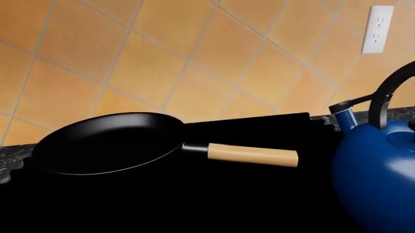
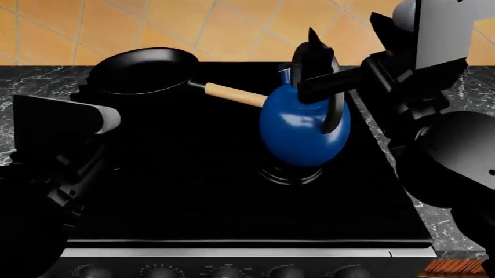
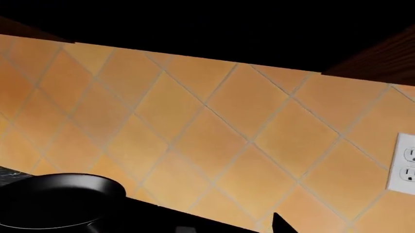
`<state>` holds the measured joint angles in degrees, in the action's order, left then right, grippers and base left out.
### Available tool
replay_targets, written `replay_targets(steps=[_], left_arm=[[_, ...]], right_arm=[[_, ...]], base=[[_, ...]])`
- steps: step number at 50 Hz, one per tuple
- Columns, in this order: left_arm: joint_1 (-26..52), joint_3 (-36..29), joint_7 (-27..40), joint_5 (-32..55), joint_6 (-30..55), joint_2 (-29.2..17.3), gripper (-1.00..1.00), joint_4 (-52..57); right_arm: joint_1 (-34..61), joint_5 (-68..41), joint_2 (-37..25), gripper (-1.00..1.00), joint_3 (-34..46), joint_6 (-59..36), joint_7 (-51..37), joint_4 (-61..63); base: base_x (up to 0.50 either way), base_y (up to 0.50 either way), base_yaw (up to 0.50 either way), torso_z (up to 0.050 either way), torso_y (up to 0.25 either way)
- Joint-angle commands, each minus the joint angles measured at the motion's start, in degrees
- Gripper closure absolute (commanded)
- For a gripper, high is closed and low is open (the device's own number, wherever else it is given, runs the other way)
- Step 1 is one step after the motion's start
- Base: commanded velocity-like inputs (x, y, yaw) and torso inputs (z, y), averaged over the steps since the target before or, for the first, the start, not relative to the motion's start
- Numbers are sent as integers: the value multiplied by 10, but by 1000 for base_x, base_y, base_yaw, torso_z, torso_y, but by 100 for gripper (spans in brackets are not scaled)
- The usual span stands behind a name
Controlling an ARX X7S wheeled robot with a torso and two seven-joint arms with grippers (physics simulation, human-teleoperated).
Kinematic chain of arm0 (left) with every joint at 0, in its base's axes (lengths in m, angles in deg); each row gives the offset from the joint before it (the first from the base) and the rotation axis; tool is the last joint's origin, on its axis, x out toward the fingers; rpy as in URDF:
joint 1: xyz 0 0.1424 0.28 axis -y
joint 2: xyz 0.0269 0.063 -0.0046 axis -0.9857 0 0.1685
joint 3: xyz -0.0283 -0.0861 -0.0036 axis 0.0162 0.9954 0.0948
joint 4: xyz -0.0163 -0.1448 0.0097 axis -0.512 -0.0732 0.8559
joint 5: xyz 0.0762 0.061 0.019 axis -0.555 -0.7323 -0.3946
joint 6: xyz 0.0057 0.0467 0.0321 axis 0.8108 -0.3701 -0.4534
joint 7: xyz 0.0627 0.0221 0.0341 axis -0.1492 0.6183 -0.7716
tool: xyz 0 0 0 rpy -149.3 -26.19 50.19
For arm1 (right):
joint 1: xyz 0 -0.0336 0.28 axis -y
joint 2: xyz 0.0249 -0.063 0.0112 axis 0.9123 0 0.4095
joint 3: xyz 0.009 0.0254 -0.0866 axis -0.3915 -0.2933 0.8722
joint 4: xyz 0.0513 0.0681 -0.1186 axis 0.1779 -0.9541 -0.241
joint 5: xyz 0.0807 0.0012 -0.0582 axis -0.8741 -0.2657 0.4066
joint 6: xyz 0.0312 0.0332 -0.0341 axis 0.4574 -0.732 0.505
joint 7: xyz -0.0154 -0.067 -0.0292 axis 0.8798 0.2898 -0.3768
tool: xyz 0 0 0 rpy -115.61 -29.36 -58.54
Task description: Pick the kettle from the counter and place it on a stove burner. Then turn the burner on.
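Note:
The glossy blue kettle (image 2: 304, 126) hangs tilted over a stove burner (image 2: 290, 172) at the stove's middle right; I cannot tell whether its base touches the grate. My right gripper (image 2: 317, 78) is shut on its dark arched handle from the right. One fingertip (image 3: 280, 224) shows in the right wrist view. The kettle also shows in the left wrist view (image 1: 376, 179). My left gripper (image 2: 93, 116) hovers over the stove's left side, away from the kettle; its fingers are not seen.
A black frying pan (image 2: 143, 69) with a wooden handle (image 2: 232, 94) sits at the stove's back left, its handle reaching behind the kettle. Black control knobs (image 2: 224, 271) line the front edge. The marble counter (image 2: 476, 92) flanks the stove. A wall outlet (image 1: 377, 29) is behind.

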<state>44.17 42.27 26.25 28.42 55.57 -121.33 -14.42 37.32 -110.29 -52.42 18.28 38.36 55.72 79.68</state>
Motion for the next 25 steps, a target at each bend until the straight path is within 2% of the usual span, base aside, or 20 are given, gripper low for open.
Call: replay_targets(steps=[1, 12, 25], left_arm=[[-4, 3, 3, 4, -4, -3, -100, 7], [-5, 9, 12, 16, -6, -3, -100, 16], [-4, 5, 10, 16, -8, -3, -100, 14]], right_arm=[[-21, -37, -13, -100, -27, -7, -44, 42], [-44, -66, -27, -100, -45, -11, -81, 79], [-43, -83, -33, -100, -46, -18, -93, 92]], base=[[0, 0, 0, 0, 0], [-7, 0, 0, 0, 0], [-139, 0, 0, 0, 0]])
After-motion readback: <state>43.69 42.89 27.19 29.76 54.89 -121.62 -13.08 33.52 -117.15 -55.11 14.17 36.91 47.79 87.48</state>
